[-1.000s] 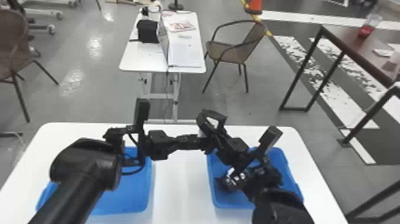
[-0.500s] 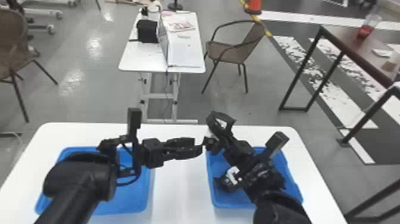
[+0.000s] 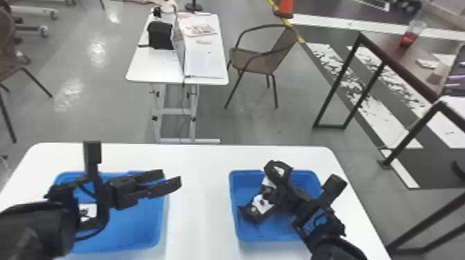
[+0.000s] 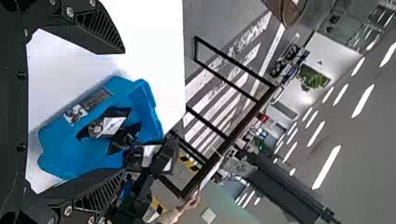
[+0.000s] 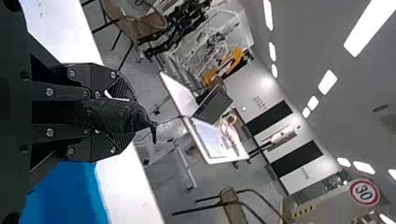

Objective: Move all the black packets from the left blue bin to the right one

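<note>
Left gripper [image 3: 171, 177]: jaws parted, nothing between them, tips just past inner rim of left blue bin [image 3: 135, 233]. Right gripper [image 3: 275, 165]: jaws closed around black packet [image 5: 109, 115], above right blue bin [image 3: 233, 204]. Another packet, white-labelled [image 3: 257, 207], lies in that bin, below right jaws.

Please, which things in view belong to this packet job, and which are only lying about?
For the job:
- left blue bin, right blue bin
- black packet in the right claw
- open left claw

Lying about:
- brown chair
- orange cone
- cup
- black box
</note>
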`<state>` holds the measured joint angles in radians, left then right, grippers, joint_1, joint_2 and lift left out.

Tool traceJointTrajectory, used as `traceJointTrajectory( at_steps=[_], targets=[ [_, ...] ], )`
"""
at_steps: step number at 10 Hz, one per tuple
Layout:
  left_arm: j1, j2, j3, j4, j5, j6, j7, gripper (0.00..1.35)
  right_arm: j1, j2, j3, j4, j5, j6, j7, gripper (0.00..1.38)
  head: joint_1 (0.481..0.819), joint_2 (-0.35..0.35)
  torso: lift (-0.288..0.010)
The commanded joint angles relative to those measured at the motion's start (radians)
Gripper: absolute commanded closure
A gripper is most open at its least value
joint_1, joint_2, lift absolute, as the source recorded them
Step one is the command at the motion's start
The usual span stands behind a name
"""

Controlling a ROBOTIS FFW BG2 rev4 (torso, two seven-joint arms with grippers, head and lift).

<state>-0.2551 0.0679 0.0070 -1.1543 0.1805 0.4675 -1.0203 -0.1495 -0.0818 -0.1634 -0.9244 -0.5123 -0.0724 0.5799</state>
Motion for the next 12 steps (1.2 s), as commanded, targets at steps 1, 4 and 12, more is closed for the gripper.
traceJointTrajectory(
  at_steps=[1,4,12],
  targets=[
    [0.043,0.013,0.079,-0.058,-0.001,0.034,0.008,0.12,-0.025,-0.01,-0.038,0.105,0.074,-0.001,-0.035,0.8,0.695,-0.19,0.0],
    [0.108,0.026,0.197,-0.188,-0.118,0.186,0.042,0.2,0.053,0.008,-0.067,-0.024,0.075,-0.121,-0.219,0.02,0.695,-0.182,0.0],
    [0.05,0.05,0.237,-0.268,-0.736,0.523,0.062,0.22,0.194,0.063,-0.016,-0.289,-0.117,-0.129,-0.155,0.24,0.695,0.01,0.0]
  ],
)
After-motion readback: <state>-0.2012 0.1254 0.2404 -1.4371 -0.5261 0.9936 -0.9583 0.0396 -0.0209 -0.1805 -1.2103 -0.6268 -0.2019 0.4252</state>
